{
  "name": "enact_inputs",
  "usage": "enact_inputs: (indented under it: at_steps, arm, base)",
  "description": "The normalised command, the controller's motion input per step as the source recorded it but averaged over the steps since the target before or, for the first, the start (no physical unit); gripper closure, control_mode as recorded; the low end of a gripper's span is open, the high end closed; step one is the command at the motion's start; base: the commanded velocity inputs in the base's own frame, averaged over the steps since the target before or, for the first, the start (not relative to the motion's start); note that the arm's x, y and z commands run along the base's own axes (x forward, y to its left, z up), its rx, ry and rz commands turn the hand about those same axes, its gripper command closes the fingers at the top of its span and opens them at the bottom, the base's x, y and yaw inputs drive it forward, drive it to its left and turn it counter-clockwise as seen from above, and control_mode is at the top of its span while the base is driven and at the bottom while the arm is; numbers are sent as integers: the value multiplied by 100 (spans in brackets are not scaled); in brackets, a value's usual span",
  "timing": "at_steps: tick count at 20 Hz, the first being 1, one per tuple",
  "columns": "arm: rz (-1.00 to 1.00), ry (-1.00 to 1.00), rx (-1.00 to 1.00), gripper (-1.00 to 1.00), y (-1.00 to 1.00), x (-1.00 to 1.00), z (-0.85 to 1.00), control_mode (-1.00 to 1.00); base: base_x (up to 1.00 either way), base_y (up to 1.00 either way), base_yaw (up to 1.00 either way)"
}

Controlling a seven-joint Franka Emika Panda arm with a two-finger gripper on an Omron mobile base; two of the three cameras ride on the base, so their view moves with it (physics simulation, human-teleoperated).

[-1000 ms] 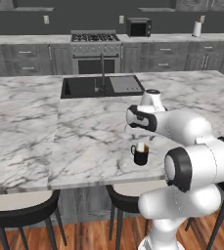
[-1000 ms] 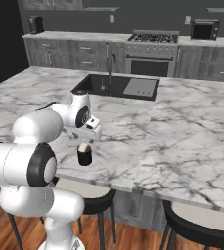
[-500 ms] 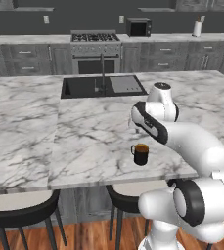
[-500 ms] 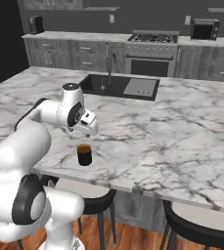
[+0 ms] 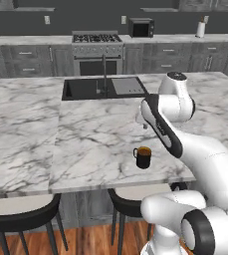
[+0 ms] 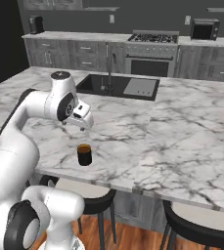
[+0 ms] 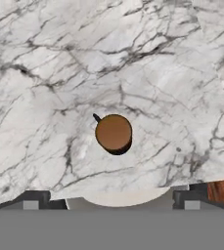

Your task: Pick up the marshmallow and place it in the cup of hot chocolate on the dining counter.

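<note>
The cup of hot chocolate (image 5: 144, 157) (image 6: 84, 155), a small dark mug, stands on the white marble dining counter (image 5: 85, 134) (image 6: 157, 132) close to its front edge. In the hand view the cup of hot chocolate (image 7: 113, 133) shows a plain orange-brown surface, seen from straight above. My gripper (image 5: 144, 124) (image 6: 81, 126) (image 7: 111, 200) hangs well above the cup, roughly straight over it, pointing down. Its jaws are open with nothing between them. The marshmallow is out of view.
A black sink (image 5: 85, 88) (image 6: 108, 84) with a tall faucet (image 5: 104, 74) is set into the counter behind the cup. Dark stools (image 5: 21, 214) (image 6: 196, 219) stand under the front edge. A stove (image 5: 96, 39) and grey cabinets line the back wall.
The hand has risen from just over the cup to a higher spot, and the arm has folded back toward its base. The cup has stayed put.
</note>
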Motion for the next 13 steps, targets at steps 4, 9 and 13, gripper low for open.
enact_inputs:
  at_steps: [4, 9, 13]
  arm:
    - [0, -4, 0, -100, -2, -75, 59, -100]
    - [0, -10, 0, -100, -9, -85, 53, -100]
    - [0, -13, 0, -100, -17, -96, 32, -100]
  base:
    - [0, 0, 0]
    - [0, 0, 0]
    - [0, 0, 0]
